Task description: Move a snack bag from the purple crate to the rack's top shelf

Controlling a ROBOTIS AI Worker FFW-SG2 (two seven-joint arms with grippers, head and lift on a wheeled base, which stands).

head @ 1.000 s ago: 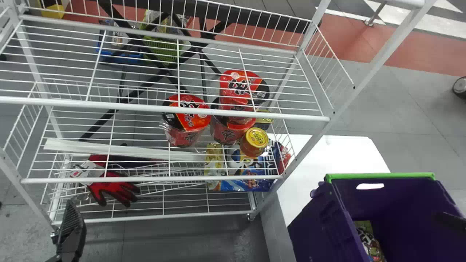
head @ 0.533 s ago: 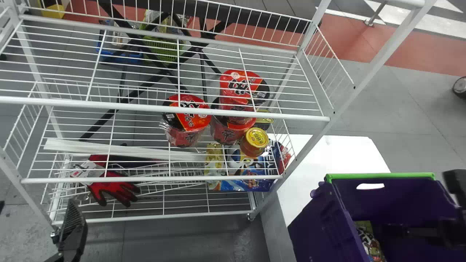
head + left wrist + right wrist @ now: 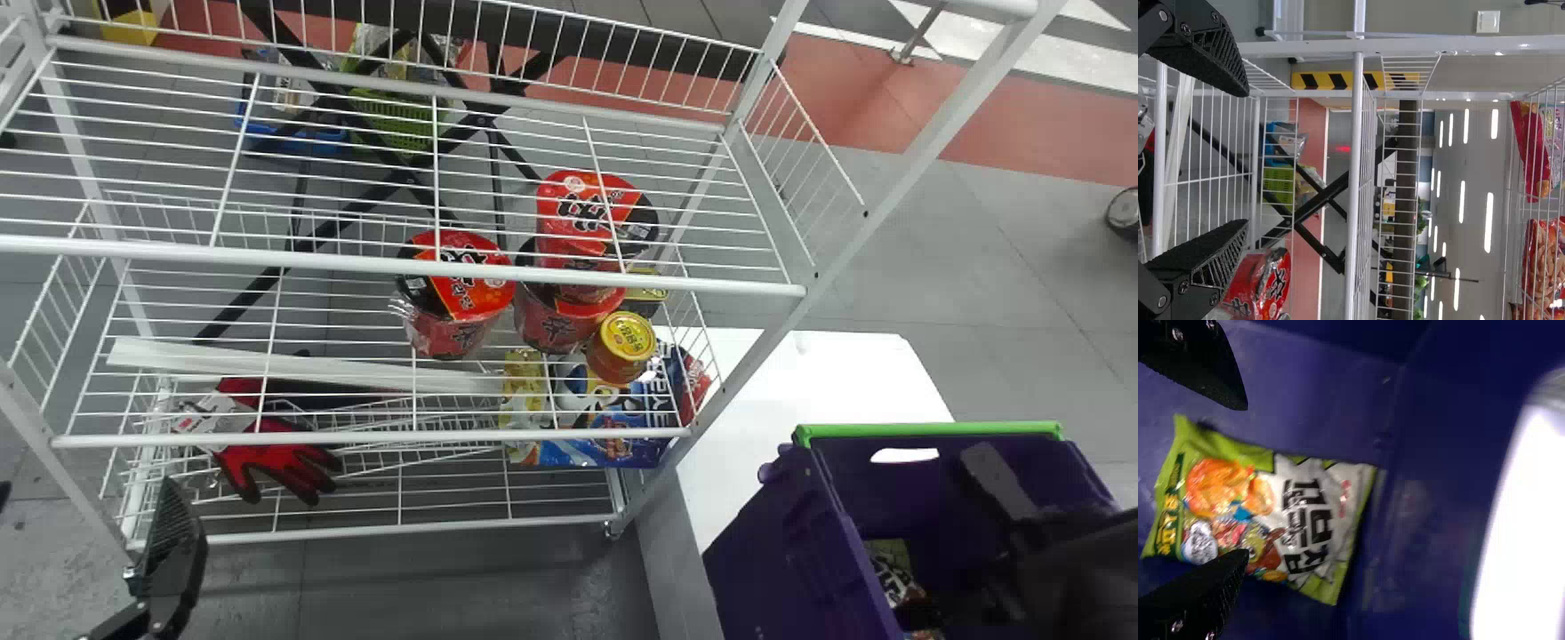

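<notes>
1. At the lower right of the head view, see the purple crate (image 3: 773, 551) on a white table (image 3: 836, 373), beside the wire rack (image 3: 373, 264); note the right arm (image 3: 1058, 569) at its mouth
2. Find the snack bag (image 3: 1305, 527) lying flat on the crate's floor, near a wall and ungripped; find the right gripper (image 3: 1245, 480) above it, released, fingers well parted, one overlapping an edge of the bag in view
3. At the lower left of the head view, find the left gripper (image 3: 1248, 158), parked in front of the rack, also released and empty
4. Judge this to be the moment just before grasping, with all the carrying left to do
5. Beware of closing too shallowly on slick, flat wrapping and letting the bag slip; beware too of jamming a fingertip against the floor by going too deep, or of bursting the bag by squeezing hard
6. Later, could catch the bag on the green rim (image 3: 925, 428) by lifting too low, clip the rack's post by swinging across too early, or shove neighbours along by setting down too close
7. From the right wrist view, get the bag's broad printed face; from the head view, just a sliver of it beside the arm
8. From the left wrist view, learn of a high shelf (image 3: 1507, 267) with red packets (image 3: 1543, 260), probably the goal; from the head view, get lower shelves instead
</notes>
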